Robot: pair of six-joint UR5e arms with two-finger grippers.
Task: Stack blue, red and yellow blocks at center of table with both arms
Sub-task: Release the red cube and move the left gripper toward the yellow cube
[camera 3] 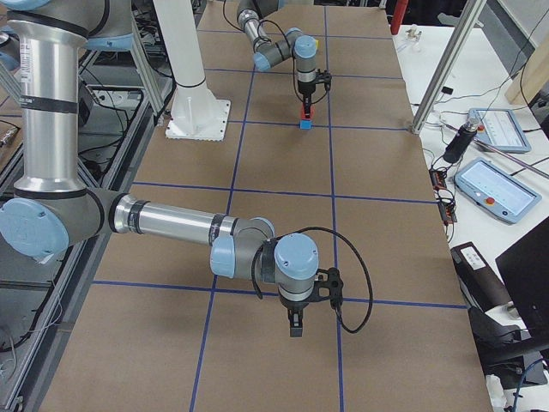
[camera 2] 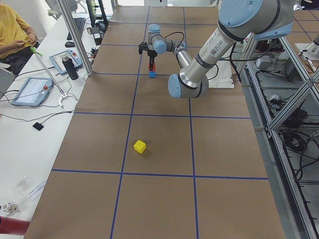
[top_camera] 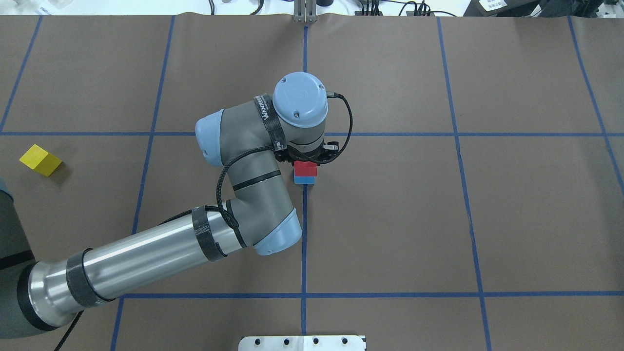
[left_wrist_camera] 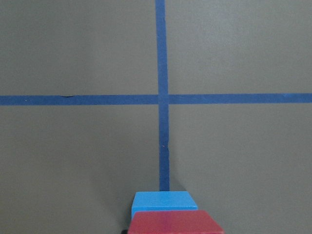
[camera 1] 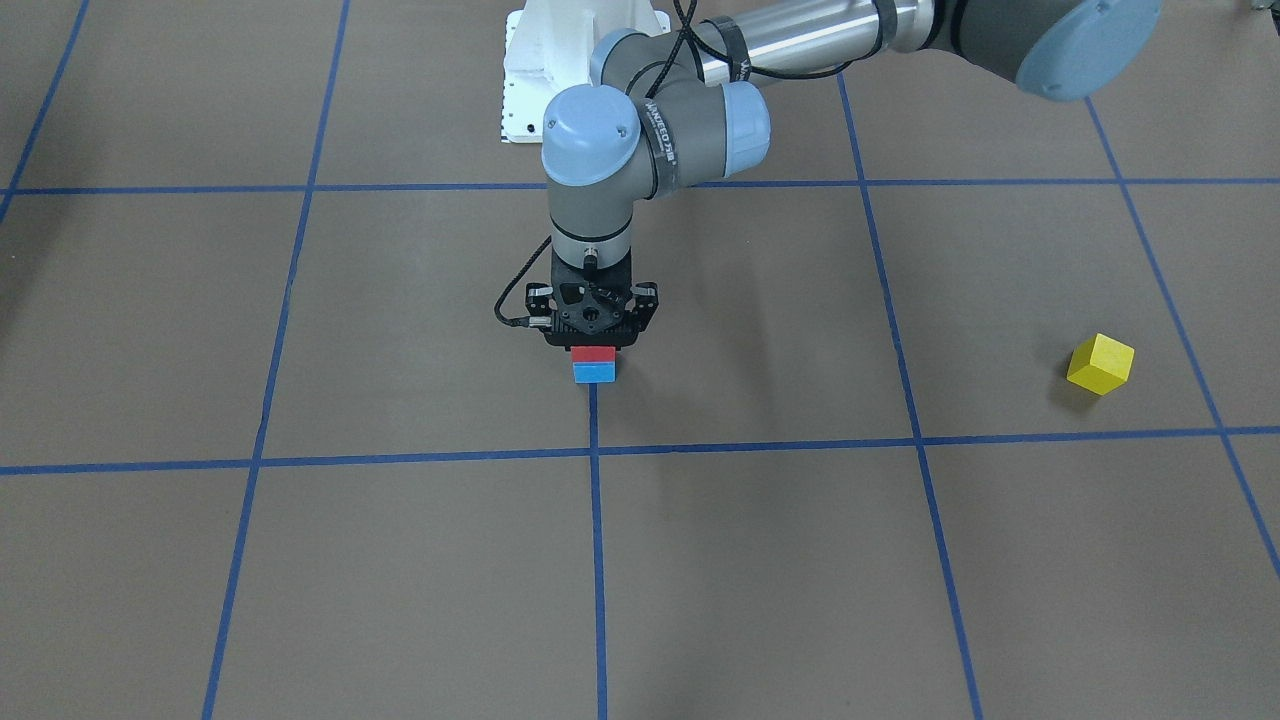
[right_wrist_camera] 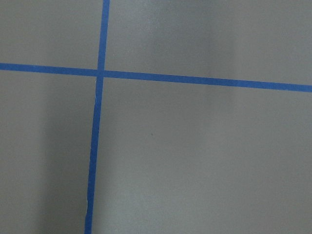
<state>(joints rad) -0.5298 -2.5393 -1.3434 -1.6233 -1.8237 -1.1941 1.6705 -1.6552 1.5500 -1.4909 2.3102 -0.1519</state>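
Stack [camera 1: 593, 364], red block [camera 1: 592, 353] on blue block [camera 1: 594, 373], beneath left end effector [camera 1: 592, 346]

— Fixed stations?
— Four. Overhead exterior: behind the robot, above its shoulders, facing forward and down on the table [top_camera: 390, 234]. Front-facing: across the table, aimed steeply down toward the white base [camera 1: 545, 80]. Exterior left and exterior right: high at either table end, looking lengthwise, set farther back.
— Overlap?
— All four on the centre, red block [camera 1: 592, 353] over blue block [camera 1: 594, 373]. Yellow block [top_camera: 40, 160] shared by overhead, front-facing and exterior left.
— Wrist units?
— Both very near the table, aimed at blue tape [right_wrist_camera: 95, 146] crossings. Left wrist sharing the stacked blocks with the fixed views, low in frame.
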